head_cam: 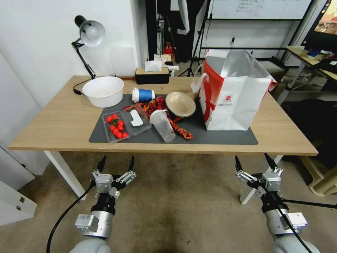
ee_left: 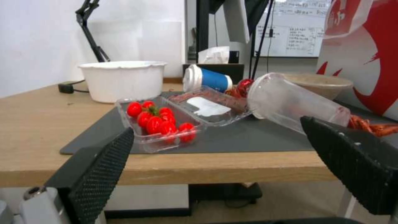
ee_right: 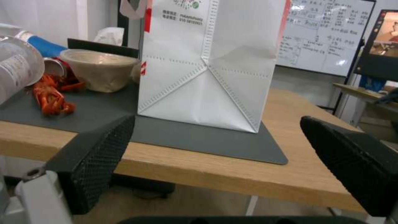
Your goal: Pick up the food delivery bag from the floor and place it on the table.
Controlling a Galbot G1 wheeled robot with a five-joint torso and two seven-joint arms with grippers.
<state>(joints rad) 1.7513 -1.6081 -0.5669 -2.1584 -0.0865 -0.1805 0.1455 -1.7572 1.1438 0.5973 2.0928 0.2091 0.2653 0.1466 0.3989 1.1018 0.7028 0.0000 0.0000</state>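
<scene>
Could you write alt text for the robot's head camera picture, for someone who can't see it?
A white and red food delivery bag stands upright on the dark mat of a wooden table, beside a bowl, cups and a tray of cherry tomatoes. Below, over the floor, the left gripper and right gripper are open and empty.

Even, bright indoor light falls from overhead. Shadows are soft: a faint one lies under the table [head_cam: 52,130] on the floor [head_cam: 175,203]. The foil lining of the bag [head_cam: 233,95] shows mild glare. The head view bends straight lines toward its edges. Both wrist views are soft, with blurred backgrounds and whiteboard writing unreadable.
</scene>
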